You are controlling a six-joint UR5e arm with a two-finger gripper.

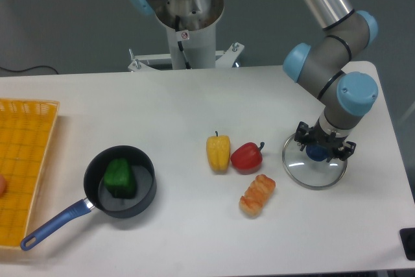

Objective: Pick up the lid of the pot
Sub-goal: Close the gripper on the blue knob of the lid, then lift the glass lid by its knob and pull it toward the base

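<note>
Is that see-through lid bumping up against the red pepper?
Apart. The camera view shows a strip of white table between the rim of the pot lid and the red pepper.

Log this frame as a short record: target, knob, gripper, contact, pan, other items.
target: pot lid, clear with a round rim, apparently resting on the table
knob: dark blue, partly hidden by the gripper
gripper: at the knob, fingers on either side of it
contact: cannot tell whether the fingers press on the knob
pan: black pan with a blue handle, green item inside
other items: yellow pepper, red pepper, orange-brown item, yellow crate at left edge
</note>
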